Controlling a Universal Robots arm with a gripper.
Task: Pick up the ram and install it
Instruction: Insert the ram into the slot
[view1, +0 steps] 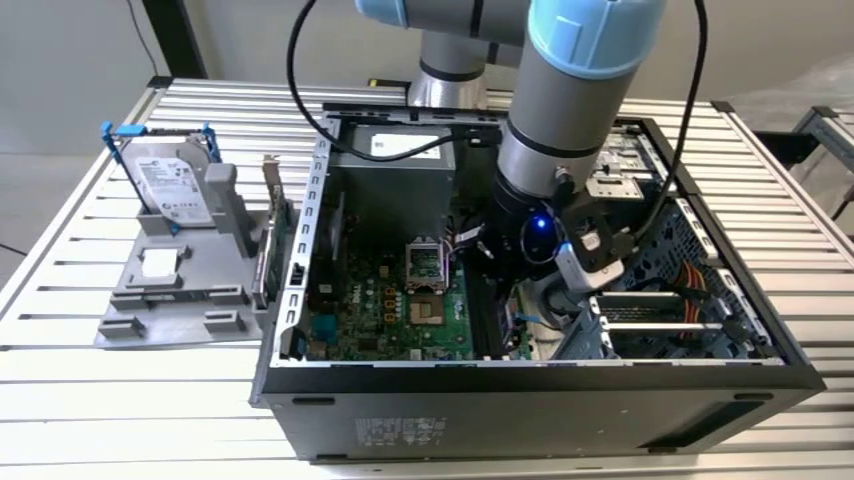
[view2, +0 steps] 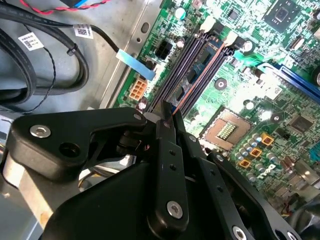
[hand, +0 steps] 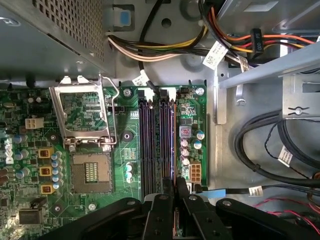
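My black claw (view2: 167, 122) pinches the slim dark ram stick (view2: 200, 67), already lying along its slot on the green motherboard (view2: 260, 95), centre frame; full seating I judge unfinished.

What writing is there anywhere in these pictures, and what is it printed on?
Logo on the green motherboard: "DELL".
White label on the hard drive: too small to read.
Sticker on the computer case: blurred.
White tags on the black cables: too small to read.
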